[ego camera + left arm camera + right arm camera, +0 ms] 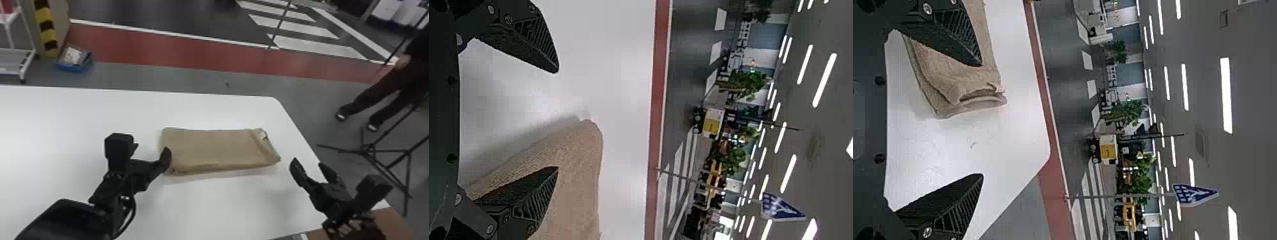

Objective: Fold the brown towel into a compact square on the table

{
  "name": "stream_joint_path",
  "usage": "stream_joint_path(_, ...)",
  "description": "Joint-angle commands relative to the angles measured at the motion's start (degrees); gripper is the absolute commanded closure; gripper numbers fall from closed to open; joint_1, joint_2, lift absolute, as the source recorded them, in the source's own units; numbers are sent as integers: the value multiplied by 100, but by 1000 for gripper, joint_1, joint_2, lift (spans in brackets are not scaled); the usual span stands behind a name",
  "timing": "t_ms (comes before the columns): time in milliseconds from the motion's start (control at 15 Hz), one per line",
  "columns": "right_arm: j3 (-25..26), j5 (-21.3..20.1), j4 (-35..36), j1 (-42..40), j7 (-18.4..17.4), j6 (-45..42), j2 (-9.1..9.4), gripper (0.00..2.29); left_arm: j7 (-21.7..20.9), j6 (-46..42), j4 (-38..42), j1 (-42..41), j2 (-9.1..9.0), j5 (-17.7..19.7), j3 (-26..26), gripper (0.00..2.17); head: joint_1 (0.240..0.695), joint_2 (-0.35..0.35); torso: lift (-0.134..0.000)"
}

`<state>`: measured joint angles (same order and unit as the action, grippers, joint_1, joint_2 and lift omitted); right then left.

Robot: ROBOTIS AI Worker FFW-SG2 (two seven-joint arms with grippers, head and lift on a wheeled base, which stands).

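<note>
In the head view, the folded brown towel (214, 148) is seen lying flat on the white table (79, 127), between the left gripper (152, 152), by its left end, and the right gripper (308, 163), held near its right end. In the left wrist view, part of the towel is overlapped by one of two widely spread fingers. In the right wrist view, spread fingers are shown, with stacked layers exposed at the towel's end.

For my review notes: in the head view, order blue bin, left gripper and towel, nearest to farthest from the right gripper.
1. Towel, to its left.
2. Left gripper, by the towel's left end.
3. Blue bin, on the floor beyond the table, left.
</note>
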<state>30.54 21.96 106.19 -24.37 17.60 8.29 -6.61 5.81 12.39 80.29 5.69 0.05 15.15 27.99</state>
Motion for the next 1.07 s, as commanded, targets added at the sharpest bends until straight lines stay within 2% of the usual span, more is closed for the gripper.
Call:
stream_joint_path(0, 4, 1, -81, 20, -2, -77, -7, 97, -88, 269, -48, 46, -19, 15, 22, 218, 695, -350, -118)
stream_joint_path(200, -39, -52, -309, 231, -2, -59, -34, 97, -176, 655, 13, 55, -19, 199, 39, 218, 695, -350, -118)
stream_joint_path(533, -242, -184, -538, 372, -2, -112, -42, 97, -299, 690, 356, 37, -19, 630, 110, 218, 695, -350, -118)
stream_joint_path(1000, -286, -245, -547, 389, -2, -95, -60, 97, -264, 1077, 242, 371, -19, 542, 400, 306, 695, -350, -118)
